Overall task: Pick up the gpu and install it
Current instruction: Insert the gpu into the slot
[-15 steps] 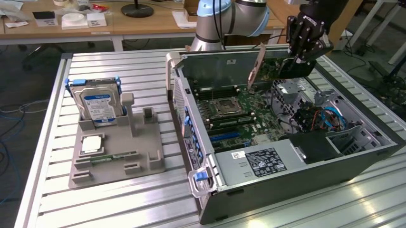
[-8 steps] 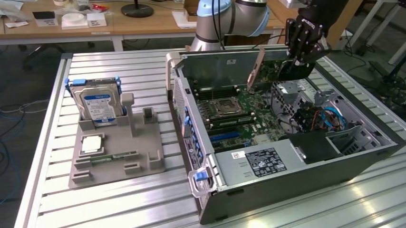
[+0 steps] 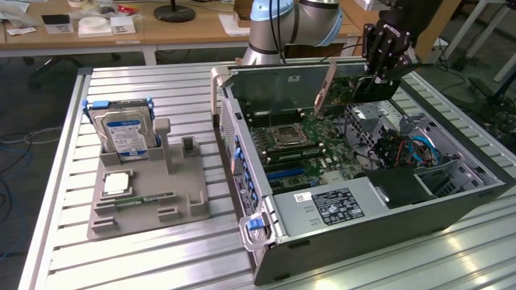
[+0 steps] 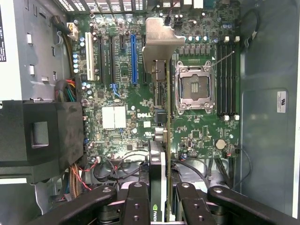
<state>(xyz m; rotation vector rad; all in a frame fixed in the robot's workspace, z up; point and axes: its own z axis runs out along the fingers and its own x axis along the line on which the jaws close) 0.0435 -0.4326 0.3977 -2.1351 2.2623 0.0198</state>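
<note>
Far view, wrist view
Exterior looks down across the table (image 3: pixel 161 254); wrist peers closely below the gripper (image 4: pixel 162 199); both share the motherboard (image 3: pixel 300 158).

Arm (image 3: pixel 282 24) extended, wrist pointing down, jaws clamped on the gpu (image 3: pixel 376 89)

Exterior view: arm (image 3: pixel 282 24) cut off by the top edge. The pincer (image 3: pixel 379 77) covers the upper part of the gpu (image 3: pixel 376 92). The hard drive's (image 3: pixel 125 127) lower end is sunk out of sight in the grey holder (image 3: pixel 149 199). The white label's (image 3: pixel 335 205) print is too small to read. Wrist view: gpu (image 4: pixel 159 47) seen edge-on, faces hidden; the pincer (image 4: pixel 162 190) body runs off the picture's edge.
</note>
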